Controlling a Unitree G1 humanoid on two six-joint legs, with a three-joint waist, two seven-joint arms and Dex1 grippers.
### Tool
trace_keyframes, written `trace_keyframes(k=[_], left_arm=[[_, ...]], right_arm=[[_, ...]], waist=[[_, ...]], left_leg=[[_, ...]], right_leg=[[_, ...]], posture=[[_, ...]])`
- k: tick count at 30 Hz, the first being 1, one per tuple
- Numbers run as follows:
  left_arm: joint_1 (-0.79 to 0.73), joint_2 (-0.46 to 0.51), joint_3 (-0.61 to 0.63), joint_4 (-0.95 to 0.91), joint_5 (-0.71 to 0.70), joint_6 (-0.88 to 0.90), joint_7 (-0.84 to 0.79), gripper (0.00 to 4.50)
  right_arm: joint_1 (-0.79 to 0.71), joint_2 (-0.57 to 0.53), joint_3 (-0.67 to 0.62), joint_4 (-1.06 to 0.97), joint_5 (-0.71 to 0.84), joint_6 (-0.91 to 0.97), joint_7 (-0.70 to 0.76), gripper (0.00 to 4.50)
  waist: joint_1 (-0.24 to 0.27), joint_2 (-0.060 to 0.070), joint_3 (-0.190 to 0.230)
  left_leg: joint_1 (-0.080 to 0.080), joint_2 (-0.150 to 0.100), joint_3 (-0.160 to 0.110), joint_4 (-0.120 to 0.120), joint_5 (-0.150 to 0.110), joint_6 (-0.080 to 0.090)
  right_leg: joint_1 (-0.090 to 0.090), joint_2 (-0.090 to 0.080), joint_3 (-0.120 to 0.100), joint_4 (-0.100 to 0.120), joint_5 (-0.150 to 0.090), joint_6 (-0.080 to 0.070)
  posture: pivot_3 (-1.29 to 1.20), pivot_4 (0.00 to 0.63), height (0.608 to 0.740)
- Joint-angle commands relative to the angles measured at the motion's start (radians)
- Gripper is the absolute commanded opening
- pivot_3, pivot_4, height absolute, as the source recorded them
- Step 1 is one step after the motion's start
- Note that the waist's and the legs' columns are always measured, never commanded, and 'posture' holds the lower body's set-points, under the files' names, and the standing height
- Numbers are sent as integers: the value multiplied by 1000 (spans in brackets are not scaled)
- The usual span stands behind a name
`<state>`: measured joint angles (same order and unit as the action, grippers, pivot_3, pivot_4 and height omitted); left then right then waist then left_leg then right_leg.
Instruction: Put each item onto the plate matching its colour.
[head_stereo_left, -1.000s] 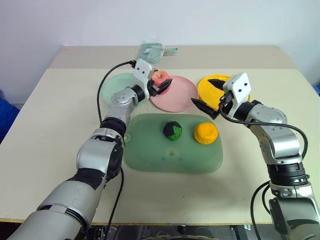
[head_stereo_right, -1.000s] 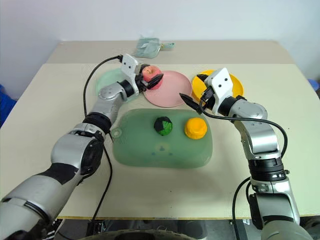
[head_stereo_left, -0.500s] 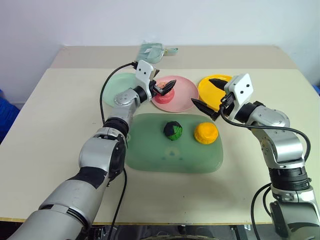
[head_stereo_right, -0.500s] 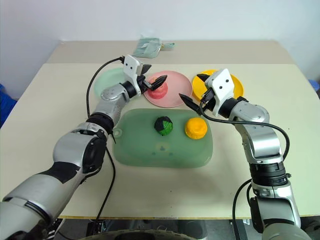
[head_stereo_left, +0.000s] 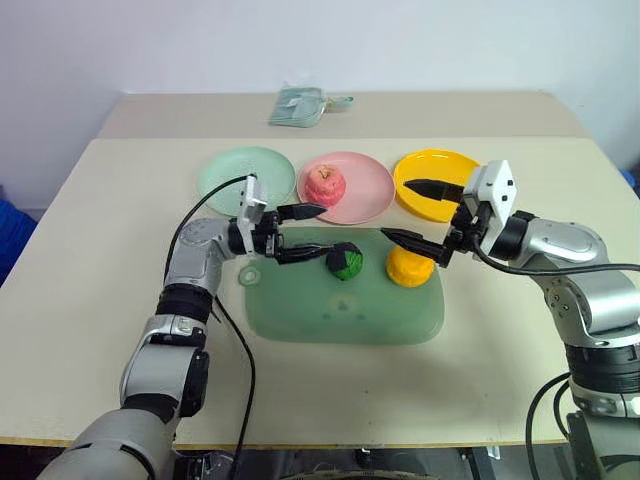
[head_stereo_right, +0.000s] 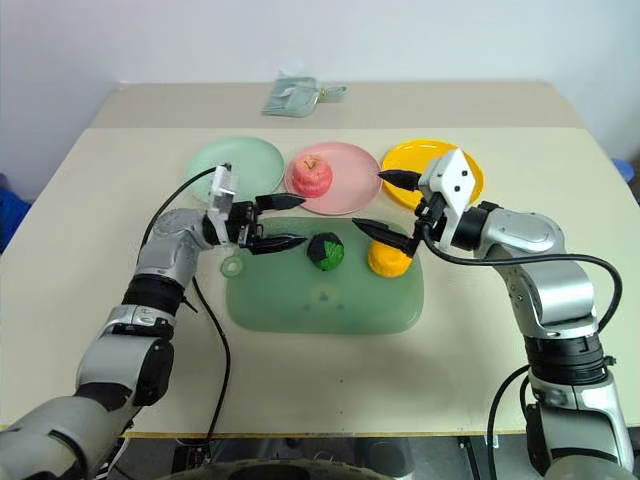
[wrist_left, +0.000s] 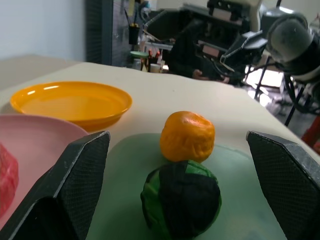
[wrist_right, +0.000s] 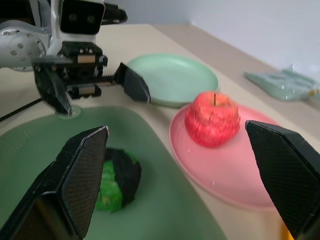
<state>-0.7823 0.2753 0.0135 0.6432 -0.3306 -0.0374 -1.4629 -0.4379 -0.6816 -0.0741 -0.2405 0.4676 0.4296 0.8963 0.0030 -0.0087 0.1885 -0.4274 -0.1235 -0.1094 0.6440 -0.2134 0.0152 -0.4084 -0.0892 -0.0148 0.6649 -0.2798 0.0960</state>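
One of three done: apple (head_stereo_left: 325, 185) sits on pink plate (head_stereo_left: 368, 190); left gripper (head_stereo_left: 301, 232), fingers spread, faces green ball (head_stereo_left: 345, 261) on mat (head_stereo_left: 340, 300), likely next for green plate (head_stereo_left: 228, 172); right gripper (head_stereo_left: 420, 211) spread beside orange fruit (head_stereo_left: 409, 266).

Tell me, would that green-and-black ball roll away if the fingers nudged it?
Probably. The green-and-black ball looks round, with no flat base, and sits loose on the smooth green mat. It seems light for its size, so a nudge could send it toward the orange fruit.

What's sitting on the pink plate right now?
Only the apple, upright with its stem dimple up, sits on the pink plate. The plate surface beneath it is hidden.
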Motion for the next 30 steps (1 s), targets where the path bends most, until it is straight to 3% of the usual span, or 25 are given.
trace_keyframes(k=[1, 8, 15, 23, 26, 30], left_arm=[[-6, -18, -44, -7, 64, -121, 46, 4461], [28, -45, -90, 51, 120, -249, 88, 4461], [9, -69, -99, 126, 133, -288, 103, 4461], [1, -97, -115, 186, 147, -307, 113, 4461], [-5, -97, -117, 200, 154, -326, 124, 3185], [-15, -103, -111, 202, 145, -331, 128, 3185]], right_arm=[[-11, -4, 1, -14, -12, -21, 2, 4500], [16, -19, -4, -42, -19, -15, 7, 4500], [113, -83, -30, -109, 27, -24, 105, 4500], [139, -99, -20, -91, -1, -59, 112, 4500], [141, -99, -17, -90, -4, -61, 112, 4500], [137, -95, -20, -84, -7, -65, 113, 4500]], waist=[[5, 0, 0], [8, 0, 0], [10, 0, 0], [9, 0, 0], [9, 0, 0], [9, 0, 0]], left_leg=[[0, 0, 0, 0, 0, 0], [0, 0, 0, 0, 0, -1], [-1, 0, 0, 1, -2, 4], [0, 0, 1, 2, -4, 6], [0, 0, 0, 2, -4, 6], [0, 0, 1, 2, -4, 6]], right_leg=[[0, 0, 0, 0, 0, 0], [-1, 0, 0, 0, 0, 0], [0, 0, 0, 0, 0, 0], [0, 0, 0, 0, 0, 0], [0, 0, 0, 0, 0, 0], [0, 0, 0, 0, 0, 0]], posture=[[0, 150, 738], [0, 150, 738], [0, 150, 738], [0, 150, 738], [0, 150, 738], [0, 150, 738]])
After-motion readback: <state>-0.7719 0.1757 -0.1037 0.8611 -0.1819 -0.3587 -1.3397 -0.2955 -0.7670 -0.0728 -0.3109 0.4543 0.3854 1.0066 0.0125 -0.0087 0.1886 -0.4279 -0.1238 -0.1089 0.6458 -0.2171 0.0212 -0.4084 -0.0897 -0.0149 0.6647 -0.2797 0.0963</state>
